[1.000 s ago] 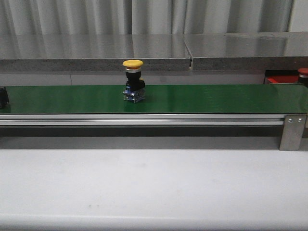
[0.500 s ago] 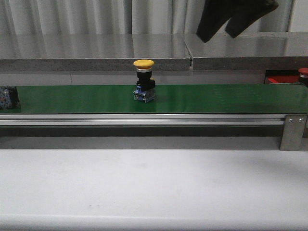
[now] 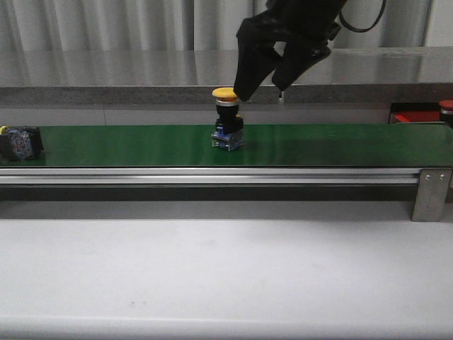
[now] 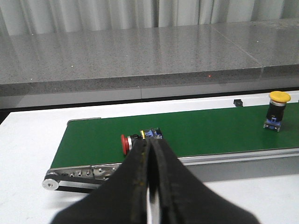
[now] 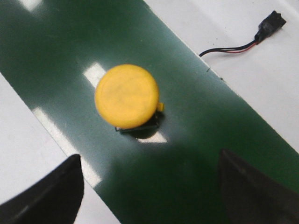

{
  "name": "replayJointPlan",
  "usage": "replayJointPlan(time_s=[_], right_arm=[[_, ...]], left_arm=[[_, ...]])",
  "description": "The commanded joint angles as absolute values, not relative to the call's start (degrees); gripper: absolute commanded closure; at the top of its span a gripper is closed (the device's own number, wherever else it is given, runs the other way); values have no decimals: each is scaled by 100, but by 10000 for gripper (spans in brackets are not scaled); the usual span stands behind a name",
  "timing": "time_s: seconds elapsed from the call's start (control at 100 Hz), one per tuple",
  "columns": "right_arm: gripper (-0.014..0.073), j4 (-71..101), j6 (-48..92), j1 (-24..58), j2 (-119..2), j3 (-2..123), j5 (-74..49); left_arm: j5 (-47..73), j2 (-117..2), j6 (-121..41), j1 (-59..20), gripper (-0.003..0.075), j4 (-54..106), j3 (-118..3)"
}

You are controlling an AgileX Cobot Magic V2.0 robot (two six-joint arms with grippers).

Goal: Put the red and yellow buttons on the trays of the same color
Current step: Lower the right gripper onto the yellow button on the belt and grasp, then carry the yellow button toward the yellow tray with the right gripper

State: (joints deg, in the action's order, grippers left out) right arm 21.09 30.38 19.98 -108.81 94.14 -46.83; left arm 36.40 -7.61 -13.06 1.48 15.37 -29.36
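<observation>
On the long green belt (image 3: 318, 145), near its middle in the front view, stands a yellow button (image 3: 227, 122) upright, its round yellow cap on top and a black and blue body below touching the belt. Just above it and slightly to the right hangs the right gripper (image 3: 263, 83), dark, with its two fingers spread wide; the left finger tip is close beside the yellow cap but I cannot tell if it touches. From the right wrist view the yellow cap (image 5: 127, 96) lies between the two dark fingertips (image 5: 46, 193), well clear of both, so nothing is held.

At the far left end of the belt lies a second button (image 3: 20, 142) on its side. The left wrist view shows it has a red cap (image 4: 124, 144), and its body points to the right along the belt. The left gripper (image 4: 150, 158) appears only in its own wrist view, its two dark fingers pressed together with no gap and nothing between them, in front of this red button and nearer than the belt.

At the far right edge of the front view, behind the end of the belt, a part of a red tray (image 3: 419, 117) shows, with another red button (image 3: 446, 106) standing on it. The belt rests on a white table (image 3: 226, 276).
</observation>
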Motion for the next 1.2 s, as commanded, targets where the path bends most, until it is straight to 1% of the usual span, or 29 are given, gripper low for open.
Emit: replayJointPlan(time_s=[0.0, 0.67, 0.71, 0.76, 0.88, 0.95, 0.98, 1.05, 1.19], right_arm=[[10, 2173, 3072, 2005, -10660, 9672, -4376], [16, 2173, 3068, 2005, -10901, 9690, -3895], [45, 2173, 3068, 2005, -10920, 9690, -3895], [106, 2166, 3028, 2005, -10944, 9690, -3889], [311, 2020, 2738, 1973, -10959, 9690, -3899], [406, 2009, 2729, 1944, -10948, 9690, -3955], [433, 2009, 2729, 1930, -10941, 9690, -3977], [463, 2009, 2725, 1922, -10905, 9690, -4022], [462, 1993, 2725, 1800, -10570, 9690, -4124]], left_arm=[[3244, -828, -1304, 108, 741, 1636, -3079], [3244, -828, -1304, 108, 741, 1636, -3079], [3244, -828, -1304, 108, 741, 1636, -3079], [3244, -828, -1304, 108, 741, 1636, -3079], [3244, -828, -1304, 108, 741, 1636, -3079], [3244, -828, -1304, 108, 741, 1636, -3079], [3244, -828, -1304, 108, 741, 1636, -3079], [3244, -828, -1304, 108, 741, 1636, -3079], [3244, -828, -1304, 108, 741, 1636, -3079]])
